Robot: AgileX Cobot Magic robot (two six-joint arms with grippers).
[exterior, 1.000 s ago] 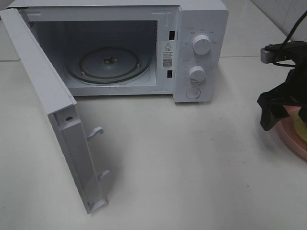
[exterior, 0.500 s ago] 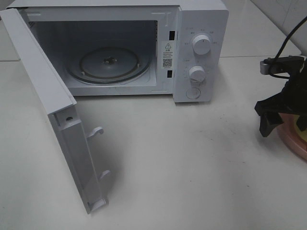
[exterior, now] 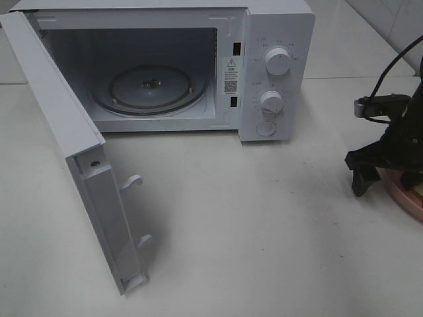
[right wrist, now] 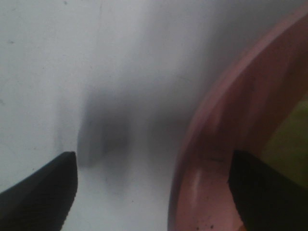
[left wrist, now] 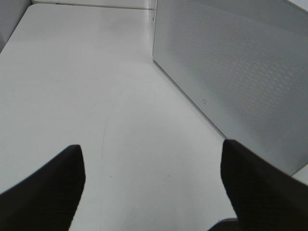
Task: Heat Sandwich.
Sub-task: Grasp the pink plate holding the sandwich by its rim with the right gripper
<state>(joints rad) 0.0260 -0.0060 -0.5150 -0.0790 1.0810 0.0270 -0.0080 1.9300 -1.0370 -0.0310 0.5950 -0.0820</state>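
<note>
The sandwich (right wrist: pixel 294 137) shows only as a yellowish-green patch at the edge of the right wrist view, lying on the round pink plate (right wrist: pixel 211 159). In the high view the plate (exterior: pixel 402 200) sits at the far right of the table, mostly under my right gripper (exterior: pixel 386 177). That gripper (right wrist: pixel 154 192) is open and astride the plate's near rim, one finger over the table and the other over the plate's inside. My left gripper (left wrist: pixel 154 192) is open and empty above bare table, outside the high view.
The white microwave (exterior: pixel 274 26) stands at the back with its door (exterior: pixel 79 158) swung wide toward the front left, and a glass turntable (exterior: pixel 149 89) lies inside. Two knobs (exterior: pixel 277 61) are on its right panel. A white dotted microwave panel (left wrist: pixel 240 67) stands beside the left gripper.
My right gripper has come down and shifted slightly left over the plate's rim, hiding more of the plate. The microwave and its door have not moved.
</note>
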